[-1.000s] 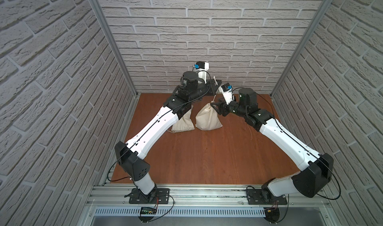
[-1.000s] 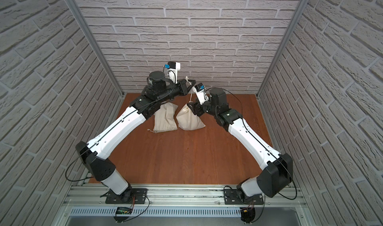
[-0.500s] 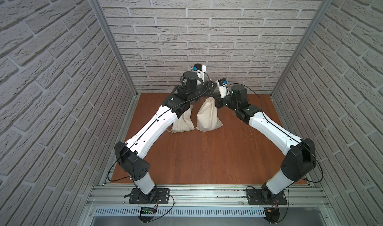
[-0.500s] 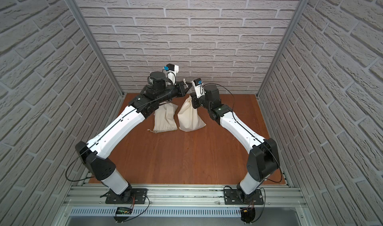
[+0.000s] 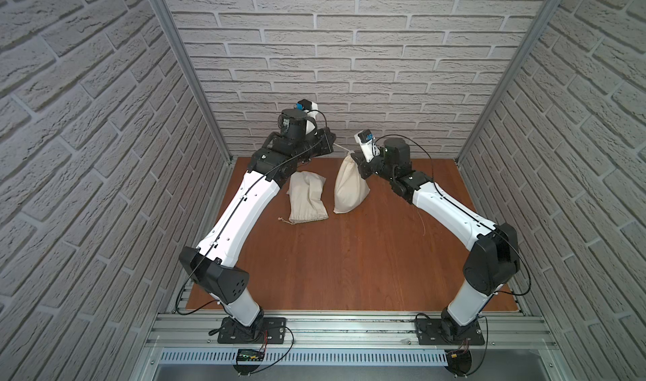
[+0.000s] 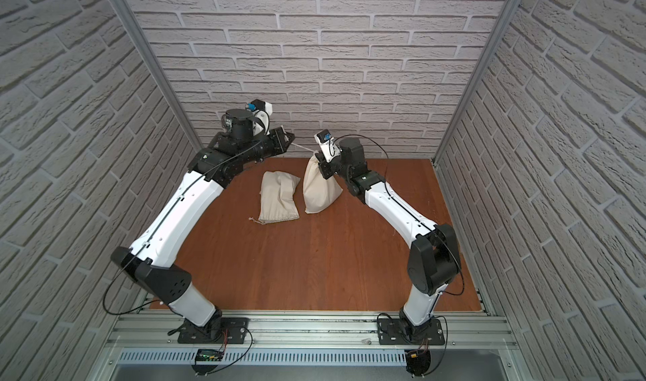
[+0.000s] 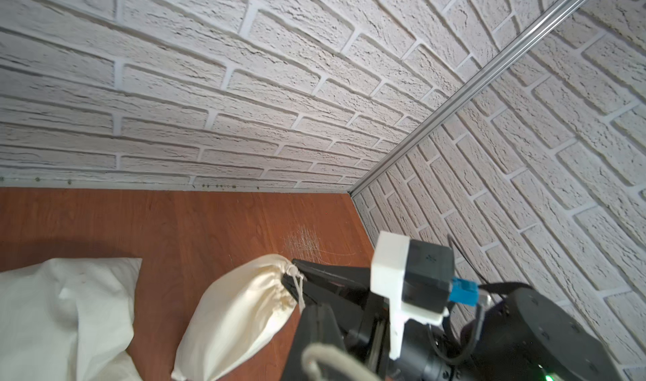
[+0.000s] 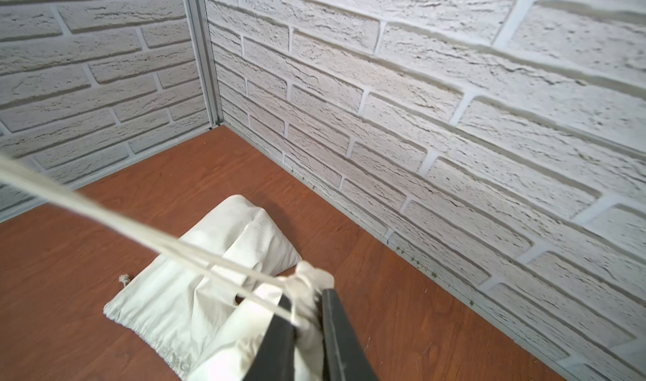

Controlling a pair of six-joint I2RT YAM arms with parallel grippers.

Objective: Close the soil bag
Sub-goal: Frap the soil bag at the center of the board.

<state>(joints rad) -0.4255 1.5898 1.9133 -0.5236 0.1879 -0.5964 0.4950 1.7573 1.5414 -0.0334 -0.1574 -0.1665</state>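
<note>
Where brick walls [image 5: 349, 47] ring the wood table [image 5: 349, 257], left fingers [image 5: 328, 140] pinch drawstring [image 8: 140, 232], right fingers [image 8: 334, 330] clamp soil bag [image 5: 349, 183].

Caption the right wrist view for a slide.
Right gripper pinching a cream cloth bag at its neck, white cord pulled taut.

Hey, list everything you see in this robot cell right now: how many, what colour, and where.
held soil bag: 1, cream, far middle of the table, neck cinched, bottom on the wood
flat bag: 1, cream, lying on the table to the robot's left of the held soil bag
drawstring: 1, off-white, taut from the held soil bag's neck to the left gripper
table: 1, reddish-brown wood, floor of the cell
brick walls: 3, white, behind and on both sides
frame posts: 2, silver, at the back corners
left gripper: 1, black, shut on the drawstring
right gripper: 1, black, shut on the held soil bag's neck
</note>
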